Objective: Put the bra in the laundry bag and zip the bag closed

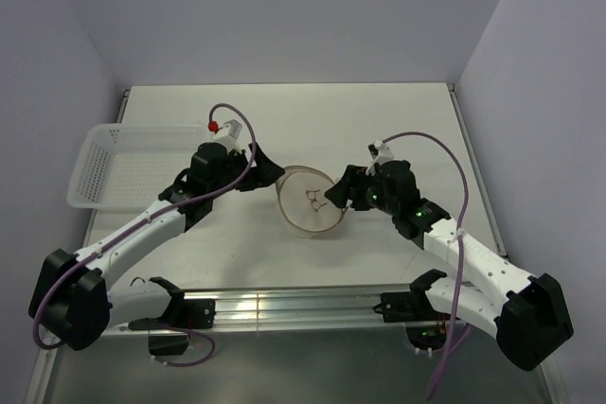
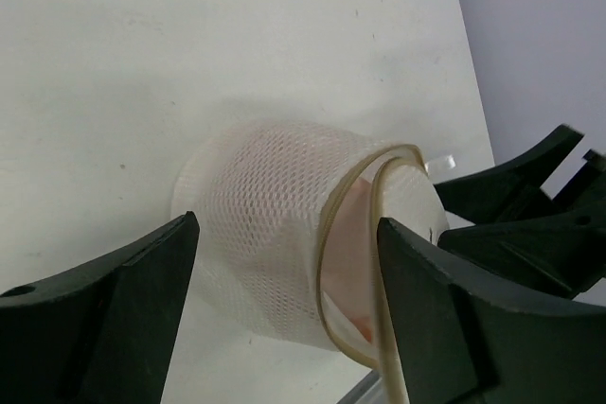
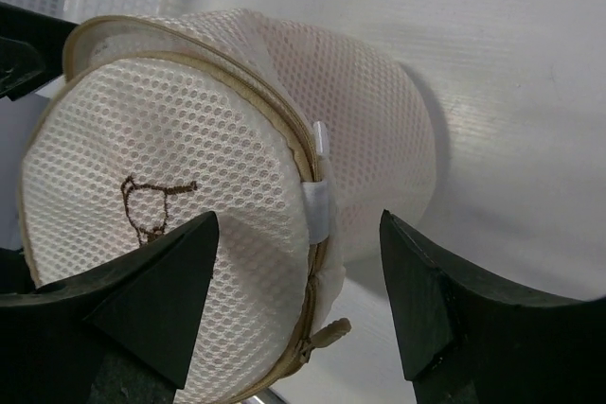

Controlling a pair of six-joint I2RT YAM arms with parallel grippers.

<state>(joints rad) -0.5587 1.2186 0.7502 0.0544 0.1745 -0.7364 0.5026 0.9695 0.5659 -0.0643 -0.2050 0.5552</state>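
The laundry bag [image 1: 308, 199] stands on edge mid-table, a round white mesh case with a tan zipper rim and a small dark mark on its near face. In the left wrist view its two halves [image 2: 265, 224] gape partly open, and the pale pink bra [image 2: 352, 234] shows inside the gap. My left gripper [image 1: 268, 169] is open at the bag's left side, its jaws either side of the bag [image 2: 284, 281]. My right gripper [image 1: 339, 194] is open at the bag's right side [image 3: 298, 281]. The tan zipper pull [image 3: 327, 336] and a white tab [image 3: 317, 205] lie between its fingers, untouched.
A white perforated plastic basket [image 1: 123, 163] sits at the table's left, behind the left arm. A metal rail [image 1: 284, 307] runs along the near edge between the arm bases. Walls close in the table at the back and on both sides.
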